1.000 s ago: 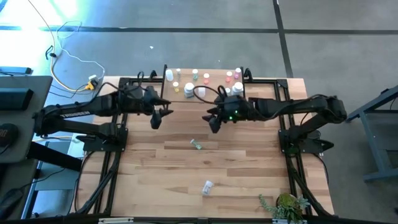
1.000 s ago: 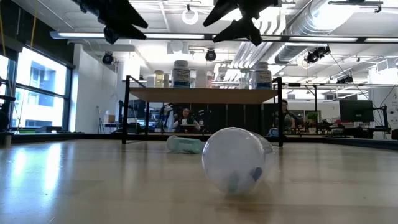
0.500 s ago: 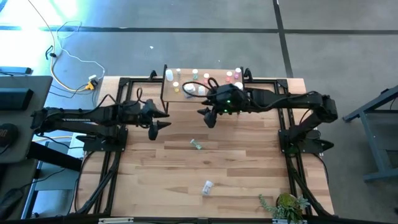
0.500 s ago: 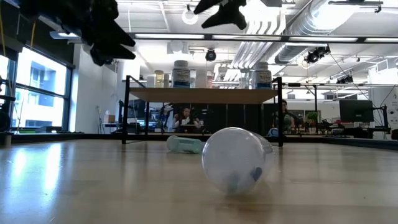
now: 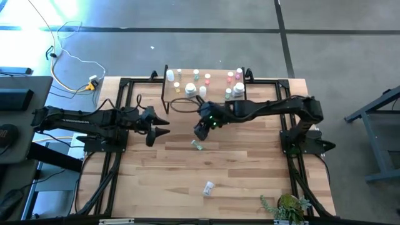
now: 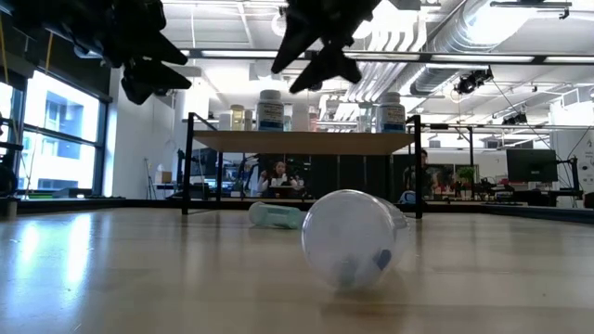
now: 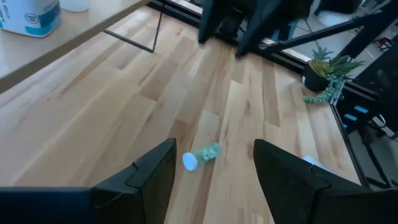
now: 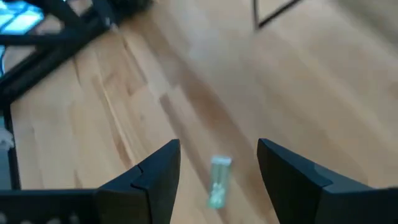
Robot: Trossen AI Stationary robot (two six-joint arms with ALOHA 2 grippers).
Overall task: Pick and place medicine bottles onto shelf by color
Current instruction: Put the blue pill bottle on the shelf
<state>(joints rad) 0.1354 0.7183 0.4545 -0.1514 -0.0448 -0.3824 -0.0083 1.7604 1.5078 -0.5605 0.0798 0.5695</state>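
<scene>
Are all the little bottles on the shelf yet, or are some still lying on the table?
Most bottles already stand on the shelf. Two still lie on the table: a green bottle and a clear bottle nearer the front. The right gripper hangs open over the green one, holding nothing. The left gripper waits open to the side.

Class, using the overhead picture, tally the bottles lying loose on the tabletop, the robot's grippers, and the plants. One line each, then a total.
Loose bottles: 2, the green bottle and the clear bottle
Grippers: 2, the left gripper and the right gripper
Plants: 1, the plant
Total: 5
</scene>
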